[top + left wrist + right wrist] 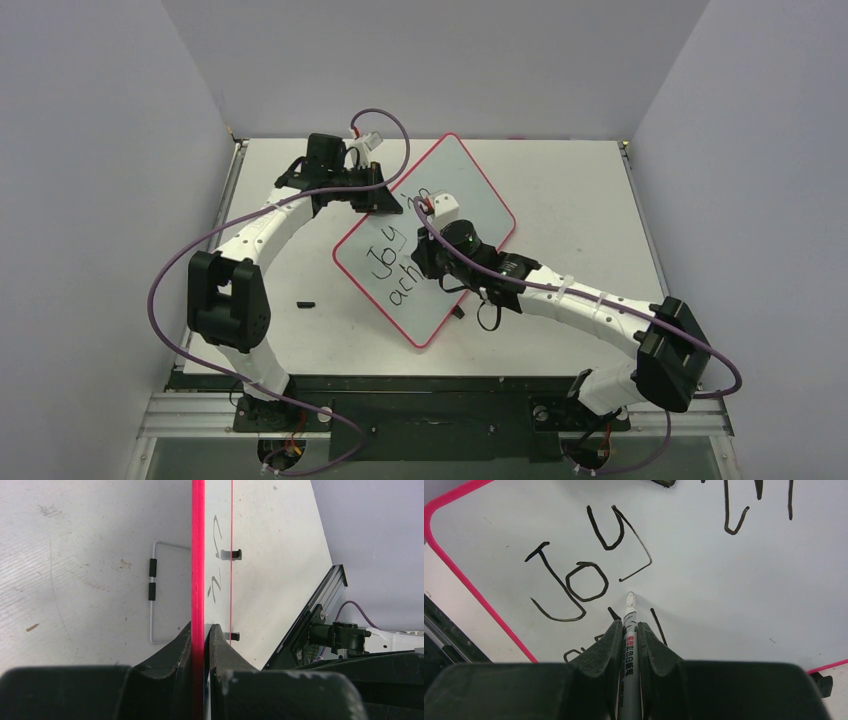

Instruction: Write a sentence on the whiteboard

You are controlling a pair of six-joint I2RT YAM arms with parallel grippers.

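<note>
Mid-worktop, left end effector (202, 629) clamps red-rimmed grey-white whiteboard (472, 185) edge; right end effector (629, 626) grips grey marker pen (629, 612), tip beside black handwritten sentence (587, 582). Keep pressure light, board steady.

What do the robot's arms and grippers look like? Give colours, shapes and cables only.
The left arm and right arm have white links with blocky black joints, and a purple cable loops alongside each. The left gripper and right gripper have matte black, tapering fingers.

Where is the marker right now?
In the right wrist view, the marker sits pinched in the right gripper, tip just below "Joy" on the whiteboard.
</note>
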